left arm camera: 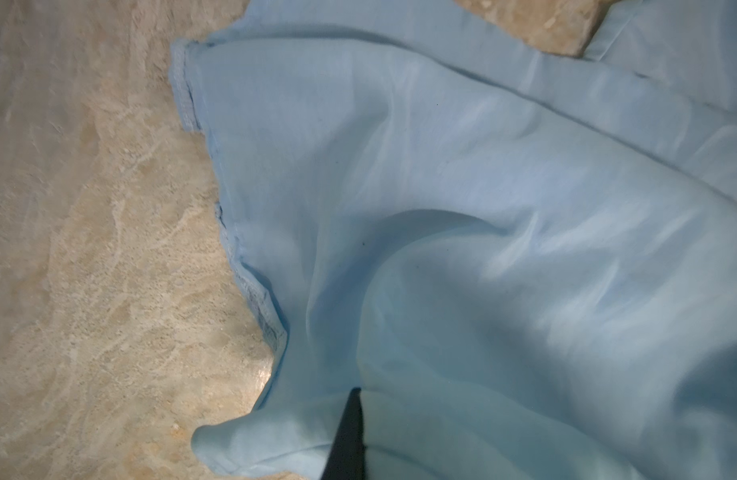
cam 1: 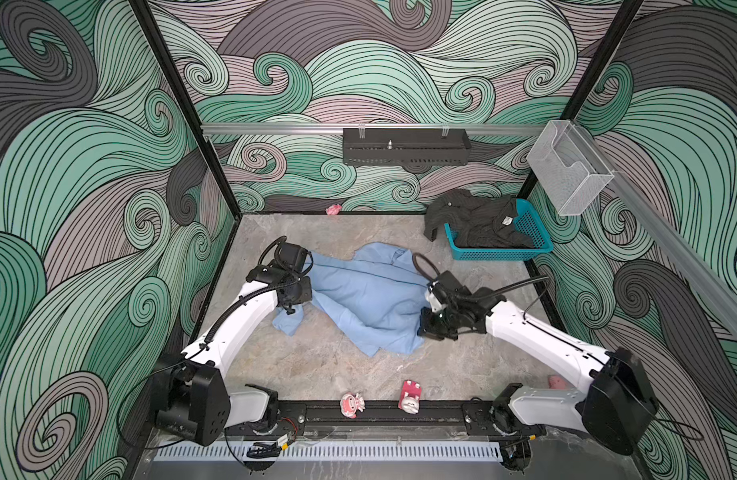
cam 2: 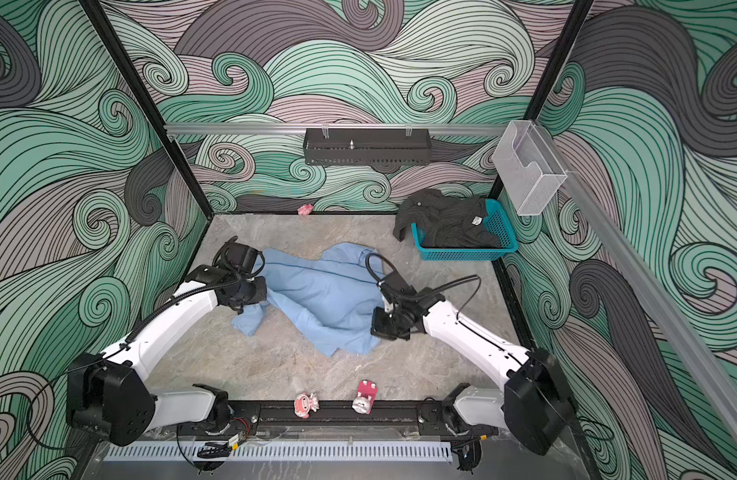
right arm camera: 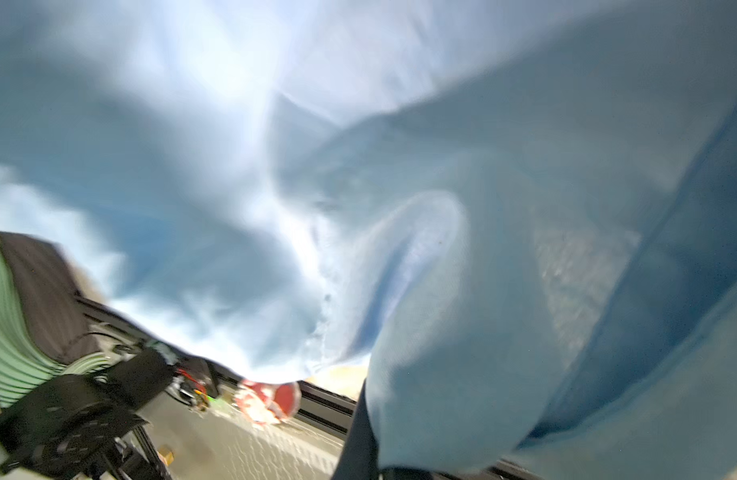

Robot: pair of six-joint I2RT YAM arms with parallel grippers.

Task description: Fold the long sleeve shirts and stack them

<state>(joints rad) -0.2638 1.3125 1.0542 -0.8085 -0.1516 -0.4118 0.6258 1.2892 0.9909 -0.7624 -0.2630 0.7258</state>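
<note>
Folding looks barely begun: the blue shirt (cam 1: 371, 299) lies crumpled mid-worktop (cam 1: 317, 370), left fingers (left arm camera: 348, 432) and right fingers (right arm camera: 356, 440) each clamped on its cloth; the dark shirt (cam 1: 479, 220) sits unfolded, spilling over the basket (cam 1: 500, 252). Nothing stacked.

Blue shirt (cam 1: 371, 299): thin matt cloth. Black shirt (cam 1: 479, 220): matt cloth. Basket (cam 1: 500, 252): perforated teal plastic. Desk (cam 1: 317, 365): mottled stone-look, faint sheen.

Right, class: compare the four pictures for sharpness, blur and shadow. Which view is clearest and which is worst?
Both top views: clearest, sharp and evenly lit, with the light blue shirt and the dark shirt crisp. Left wrist view: fairly sharp, with a soft shadow in a fold of the blue cloth and a glint on the table. Right wrist view: worst, smeared by blur, with the cloth washed out bright.
</note>
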